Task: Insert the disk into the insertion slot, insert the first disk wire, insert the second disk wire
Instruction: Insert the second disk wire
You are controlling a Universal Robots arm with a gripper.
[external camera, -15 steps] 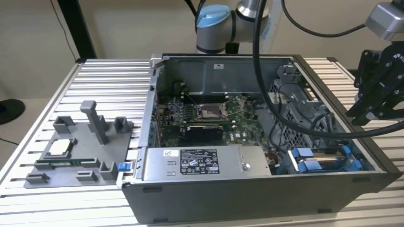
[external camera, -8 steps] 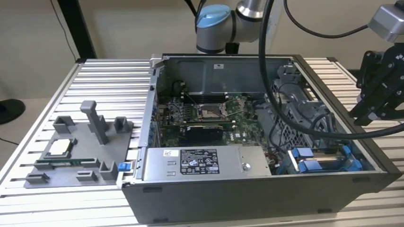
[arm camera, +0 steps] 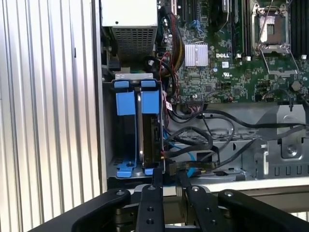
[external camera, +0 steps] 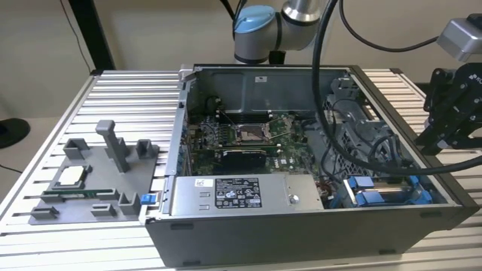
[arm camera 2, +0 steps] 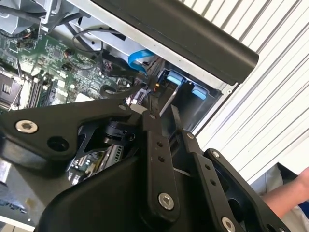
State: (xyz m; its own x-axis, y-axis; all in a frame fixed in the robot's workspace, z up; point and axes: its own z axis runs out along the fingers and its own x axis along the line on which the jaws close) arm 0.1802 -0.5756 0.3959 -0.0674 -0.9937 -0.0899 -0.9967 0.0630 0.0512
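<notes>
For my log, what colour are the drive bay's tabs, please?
The tabs are blue; see first wrist view.

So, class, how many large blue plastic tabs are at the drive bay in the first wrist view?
2: one blue tab nearer the case wall, the other blue tab beside it, nearer the motherboard. Smaller blue clips aren't counted; others may be hidden.

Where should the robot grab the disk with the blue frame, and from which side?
Grip the disk by the blue frame tabs along its exposed edge, coming straight in through the open side of the case. It stands on edge inside the insertion slot, so its flat faces look walled in; probably only that thin edge is reachable.
</notes>
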